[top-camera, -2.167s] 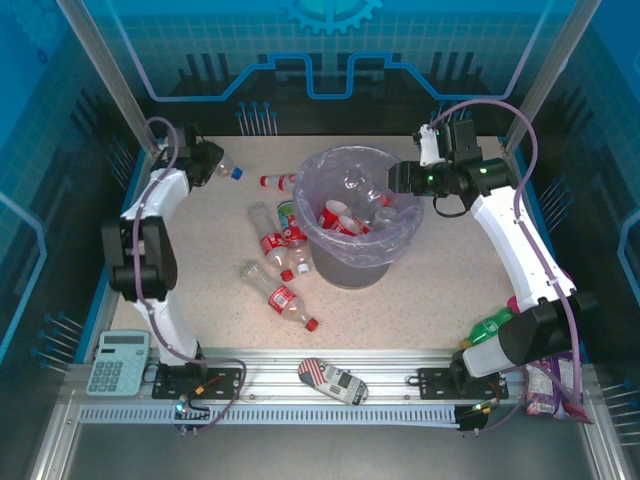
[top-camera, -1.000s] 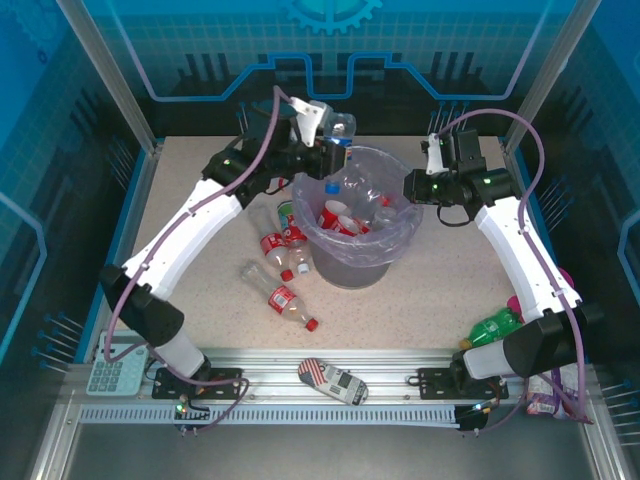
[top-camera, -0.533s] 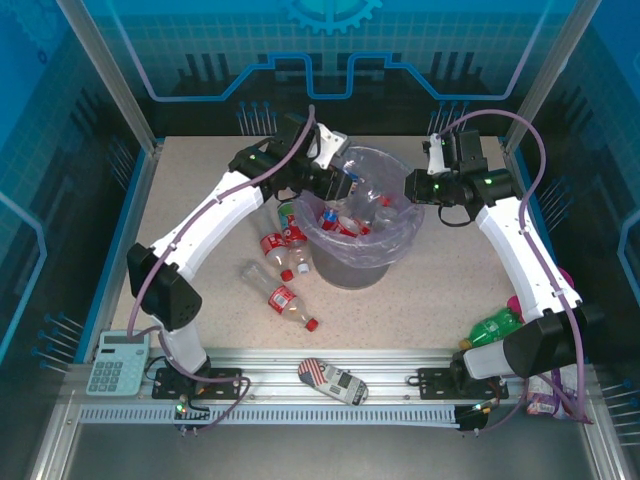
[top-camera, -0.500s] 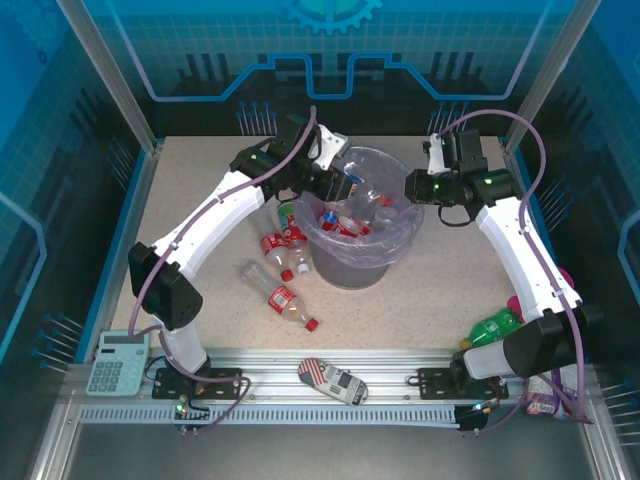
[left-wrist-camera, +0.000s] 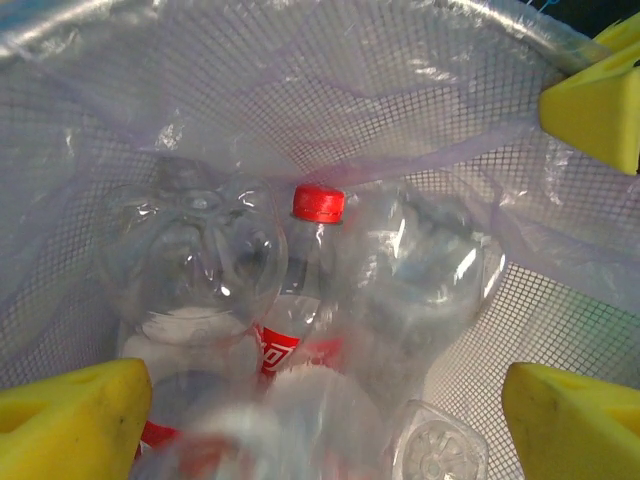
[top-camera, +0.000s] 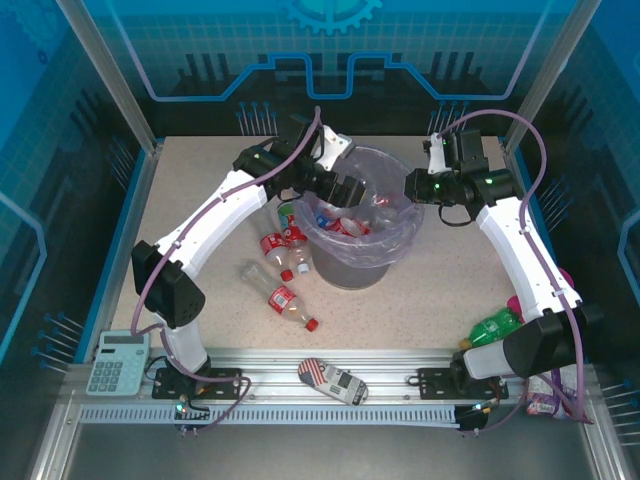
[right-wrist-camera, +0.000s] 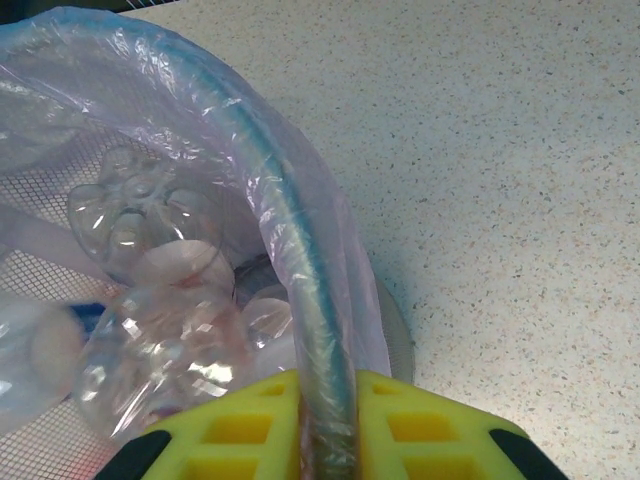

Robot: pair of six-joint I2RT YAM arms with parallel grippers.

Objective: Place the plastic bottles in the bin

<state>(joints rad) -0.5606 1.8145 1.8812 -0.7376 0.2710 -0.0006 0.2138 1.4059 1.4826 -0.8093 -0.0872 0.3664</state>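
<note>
- In the left wrist view, a clear shape with red on it at the lower edge is too blurred to identify. Of the left fingers, the frame's corners catch just the yellow tips.
- Those tips stand wide apart above the open bin, with nothing between them.
- The right fingers are cut off by the lower edge. They are closed on the bin's rim, pinching the bag with it.
- From above, the left arm covers the bin's far-left rim.
- The bin is dark grey mesh lined with a translucent lavender bag and stands mid-table.
- Inside lie clear plastic bottles, one of them with a red cap and red label.
- Several loose bottles lie on the table just left of the bin, close to one another.
</note>
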